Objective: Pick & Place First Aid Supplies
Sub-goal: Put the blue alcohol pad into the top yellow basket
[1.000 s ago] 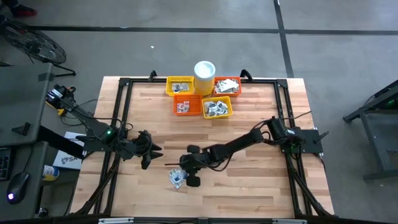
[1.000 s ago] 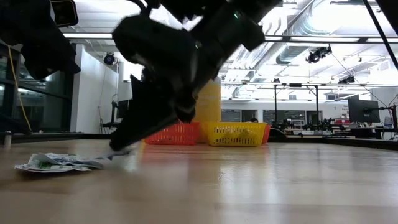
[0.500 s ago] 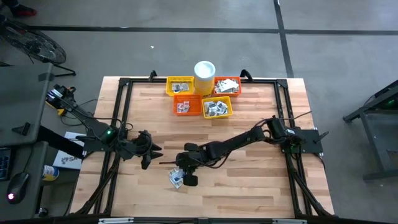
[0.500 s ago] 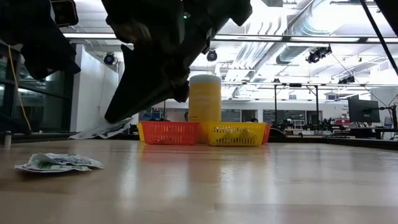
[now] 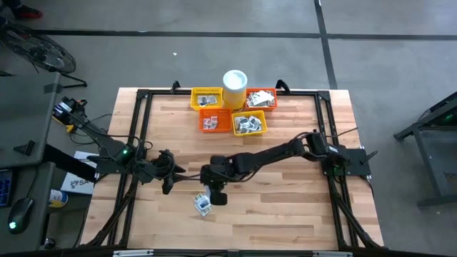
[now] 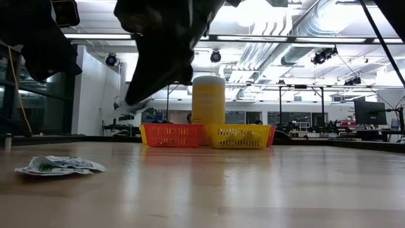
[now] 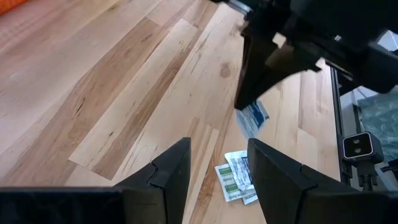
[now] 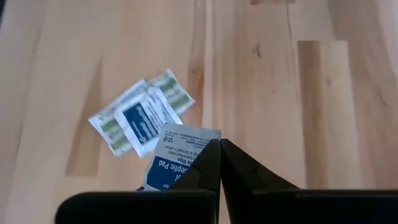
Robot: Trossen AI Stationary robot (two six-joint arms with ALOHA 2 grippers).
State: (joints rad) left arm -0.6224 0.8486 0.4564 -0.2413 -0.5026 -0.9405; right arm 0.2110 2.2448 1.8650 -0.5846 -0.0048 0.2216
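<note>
Right wrist view: right gripper (image 8: 219, 163) pinches a sachet (image 8: 176, 157) above the table (image 8: 323, 93); maintain the pinch and carry toward the baskets (image 5: 232, 111) at 3 o'clock.

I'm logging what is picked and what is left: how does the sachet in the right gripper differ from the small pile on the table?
The held sachet is single, pinched at one edge by the shut right gripper and lifted clear of the wooden table. The pile is several overlapping sachets lying flat, untouched. Both are small, flat, white packets with dark print.
</note>
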